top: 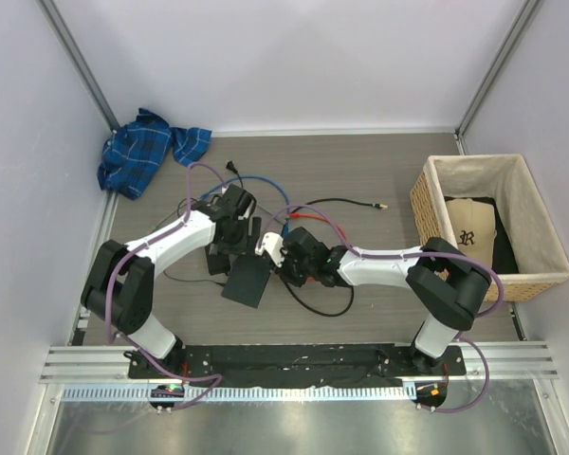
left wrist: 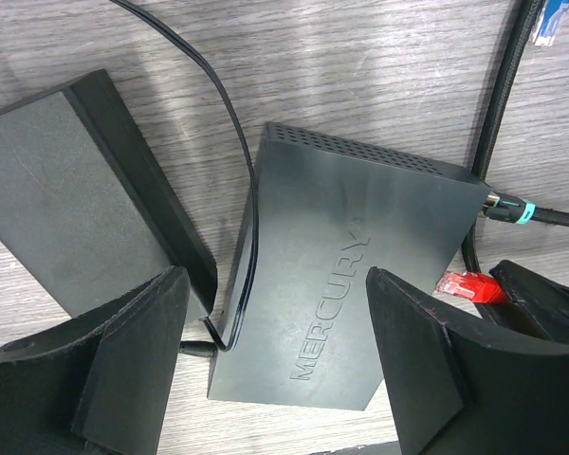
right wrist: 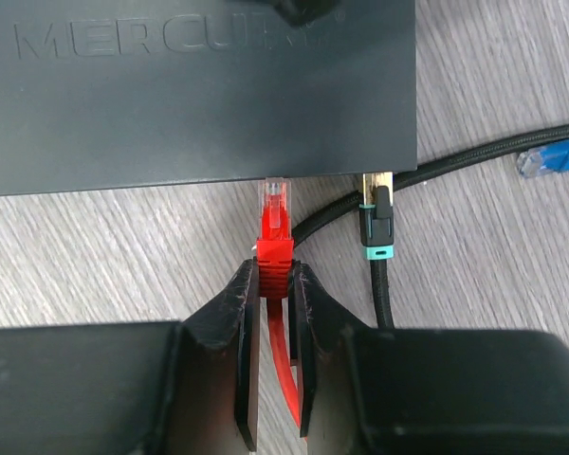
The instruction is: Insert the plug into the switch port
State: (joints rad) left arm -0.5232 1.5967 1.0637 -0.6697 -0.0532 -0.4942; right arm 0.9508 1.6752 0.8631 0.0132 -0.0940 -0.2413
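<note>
The switch [left wrist: 332, 284] is a flat dark grey box marked MERCURY; it also shows in the right wrist view [right wrist: 199, 104] and the top view [top: 247, 282]. My left gripper [left wrist: 277, 313] is open, with one finger on each side of the switch. My right gripper [right wrist: 275, 270] is shut on the red plug [right wrist: 275, 223], which also shows in the left wrist view [left wrist: 463, 283]. The plug's clear tip meets the switch's near edge. The port itself is hidden under that edge. In the top view both grippers [top: 235, 232] [top: 286, 261] meet at mid-table.
A black braided cable with a teal-banded plug [right wrist: 376, 223] sits in the switch edge just right of the red plug. A blue plug [right wrist: 555, 156] lies further right. A second dark box [left wrist: 47, 199] and a thin black cord [left wrist: 239, 190] lie left of the switch. A wicker basket [top: 427, 204] and blue cloth [top: 147, 147] stand at the sides.
</note>
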